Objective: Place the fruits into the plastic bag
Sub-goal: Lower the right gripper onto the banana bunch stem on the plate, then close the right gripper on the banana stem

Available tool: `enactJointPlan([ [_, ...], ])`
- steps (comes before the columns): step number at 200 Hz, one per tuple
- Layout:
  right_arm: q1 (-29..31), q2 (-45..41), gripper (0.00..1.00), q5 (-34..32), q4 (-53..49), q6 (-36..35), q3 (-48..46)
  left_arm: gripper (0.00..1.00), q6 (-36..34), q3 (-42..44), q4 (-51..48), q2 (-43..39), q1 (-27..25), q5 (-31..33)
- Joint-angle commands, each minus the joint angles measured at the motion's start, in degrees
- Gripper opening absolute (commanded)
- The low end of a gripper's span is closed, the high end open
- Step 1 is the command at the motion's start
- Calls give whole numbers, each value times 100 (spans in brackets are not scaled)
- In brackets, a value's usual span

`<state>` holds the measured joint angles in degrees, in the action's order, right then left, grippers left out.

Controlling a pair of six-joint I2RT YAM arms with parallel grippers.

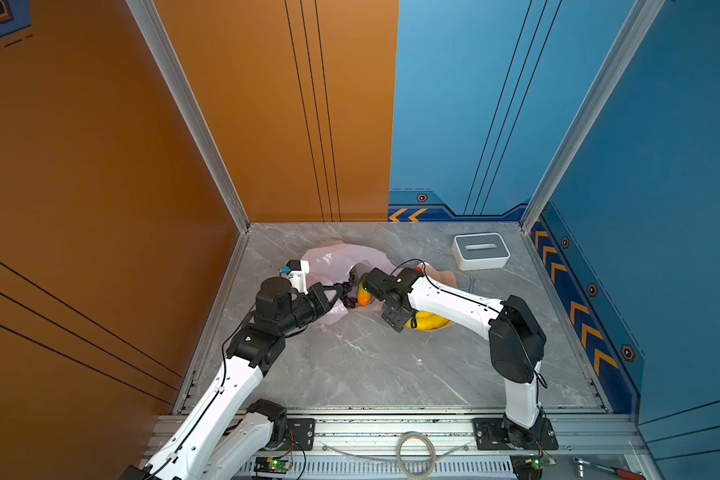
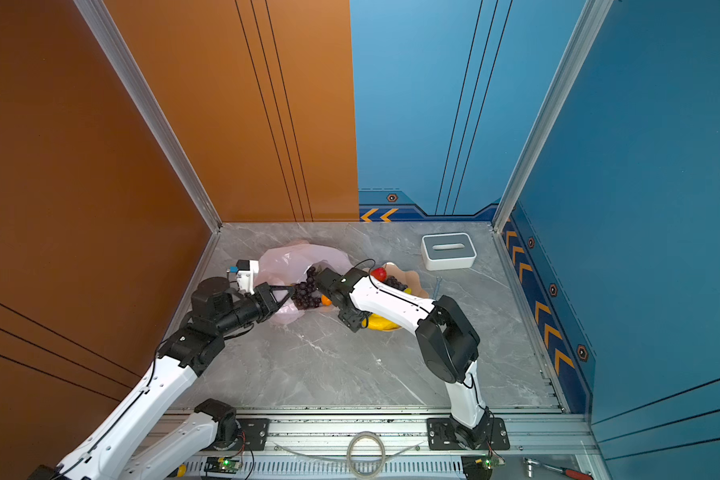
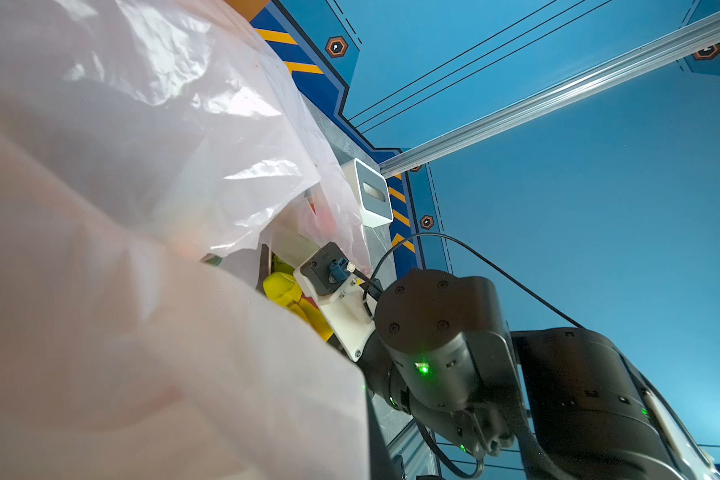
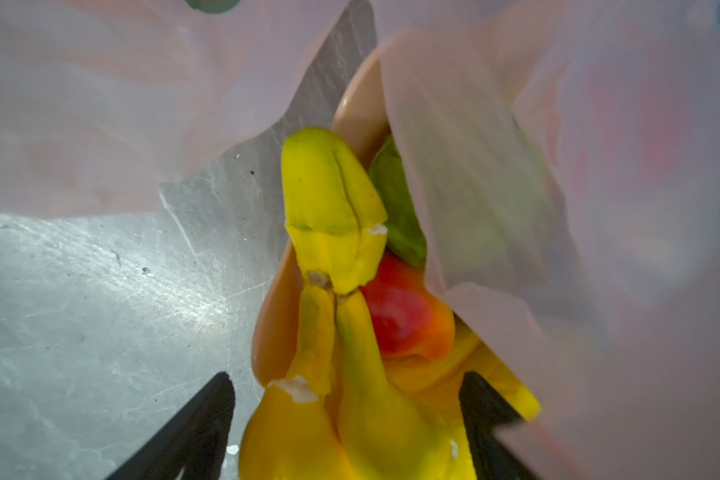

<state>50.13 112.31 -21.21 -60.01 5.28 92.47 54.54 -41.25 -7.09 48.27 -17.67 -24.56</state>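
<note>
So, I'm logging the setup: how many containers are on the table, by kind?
plastic bag: 1
peach bowl: 1
slotted box: 1
Total: 3

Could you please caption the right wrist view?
Open right gripper straddling the bananas in the bowl, bag draped alongside.

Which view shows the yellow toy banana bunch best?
Right wrist view: the yellow toy banana bunch fills centre frame. Both top views show a sliver under the right arm; left wrist, a patch past the pink plastic bag.
</note>
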Motion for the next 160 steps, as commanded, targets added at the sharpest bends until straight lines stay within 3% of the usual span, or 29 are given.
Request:
enactJointPlan([
  [1, -30, 115, 81, 38, -98, -15, -45, 0, 30, 19, -33, -110, 53, -115],
  [37, -33, 65, 54, 47, -99, -19, -25, 0, 30, 19, -54, -125, 71, -113],
  [110, -38, -372, 41, 191, -143, 55, 186, 0, 46, 19, -48, -136, 97, -111],
  [122, -69, -427, 42, 258, -143, 68, 197, 0, 48, 21, -47, -134, 97, -115],
  [131, -96, -442, 54, 345, -147, 54, 202, 0, 48, 21, -47, -140, 97, -111],
  [160, -207, -408, 79, 530, -138, 17, 202, 0, 56, 60, -47, -167, 106, -111],
])
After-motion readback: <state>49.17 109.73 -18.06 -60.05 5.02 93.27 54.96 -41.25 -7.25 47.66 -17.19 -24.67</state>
